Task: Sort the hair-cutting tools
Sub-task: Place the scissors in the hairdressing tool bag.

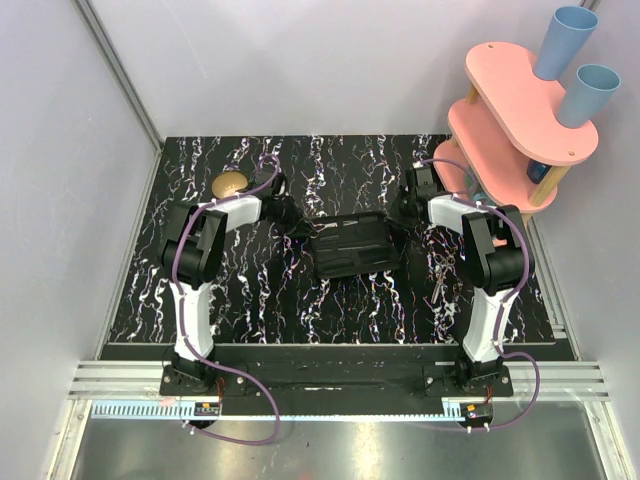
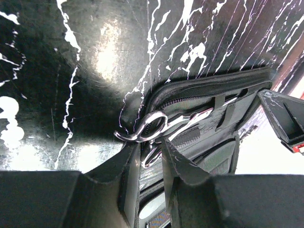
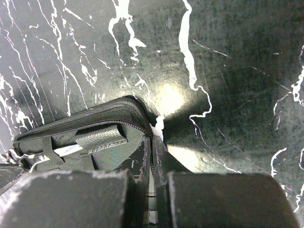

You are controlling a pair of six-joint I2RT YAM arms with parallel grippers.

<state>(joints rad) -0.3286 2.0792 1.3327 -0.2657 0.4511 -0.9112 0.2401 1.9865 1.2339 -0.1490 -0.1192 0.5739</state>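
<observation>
Shiny scissors (image 2: 183, 118) half tucked inside the black case (image 1: 350, 250)
The left gripper (image 2: 149, 142) pinches a handle loop; the right gripper (image 3: 153, 142), closed, clamps the case edge; straps hide the blades.

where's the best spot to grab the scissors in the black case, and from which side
Grip the scissors by the finger loops jutting past the case at its zipped edge, coming from that outer side; the blades lie tucked under straps inside.

A robot lab cell is shown: a black marbled tabletop (image 1: 250, 300) is enclosed by plain grey wall panels (image 1: 60, 150). Two arms (image 1: 195, 250) are bolted to an aluminium rail (image 1: 330, 385) at the bottom edge, where purple cables (image 1: 255, 400) are looped.
</observation>
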